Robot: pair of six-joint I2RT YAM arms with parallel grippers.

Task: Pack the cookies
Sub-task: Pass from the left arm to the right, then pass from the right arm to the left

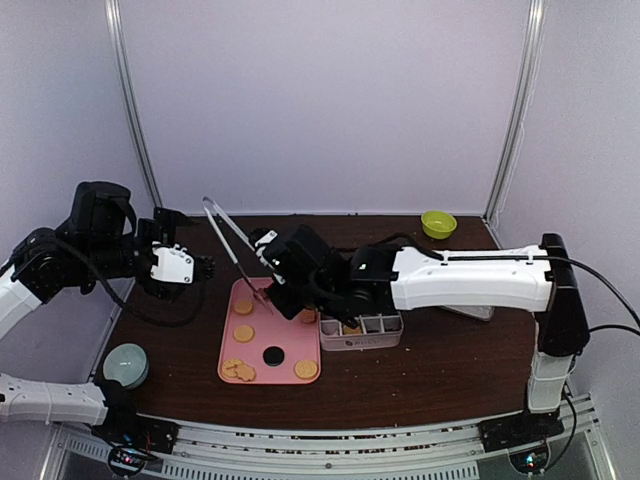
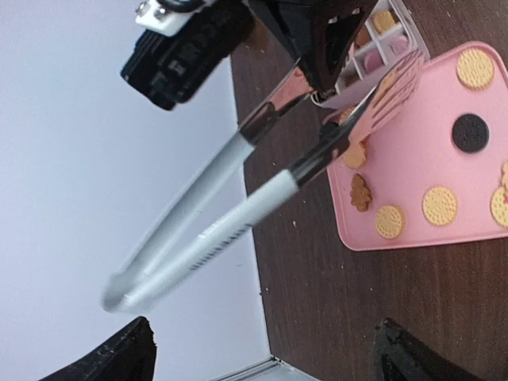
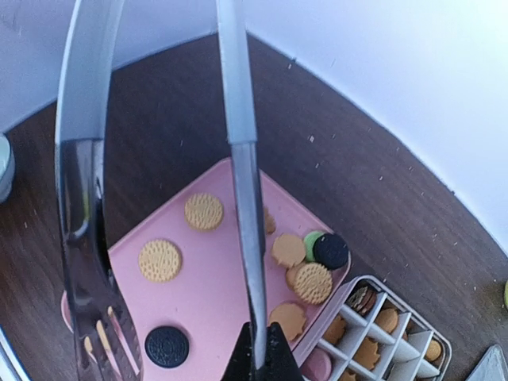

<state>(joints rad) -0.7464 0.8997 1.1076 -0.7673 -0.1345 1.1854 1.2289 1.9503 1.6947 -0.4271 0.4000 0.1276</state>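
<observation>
Several cookies lie on a pink tray (image 1: 262, 345): golden rounds (image 1: 244, 333), a black one (image 1: 273, 354) and a small pile (image 1: 238, 370). The right wrist view shows golden rounds (image 3: 159, 259), black ones (image 3: 167, 346) and a green one (image 3: 312, 242). More cookies fill a white compartment box (image 1: 362, 331) at the tray's right edge. My right gripper (image 1: 272, 268) is shut on metal tongs (image 1: 230, 240), whose tips hang over the tray's far end; its fingers (image 3: 274, 357) clamp one tong arm (image 3: 242, 182). My left gripper (image 1: 203, 268) is open and empty, left of the tray.
A green bowl (image 1: 438, 223) sits at the back right corner. A grey-green bowl (image 1: 125, 363) sits at the front left. The left wrist view shows the tongs (image 2: 262, 182), the tray (image 2: 413, 182) and the table's left edge by the wall.
</observation>
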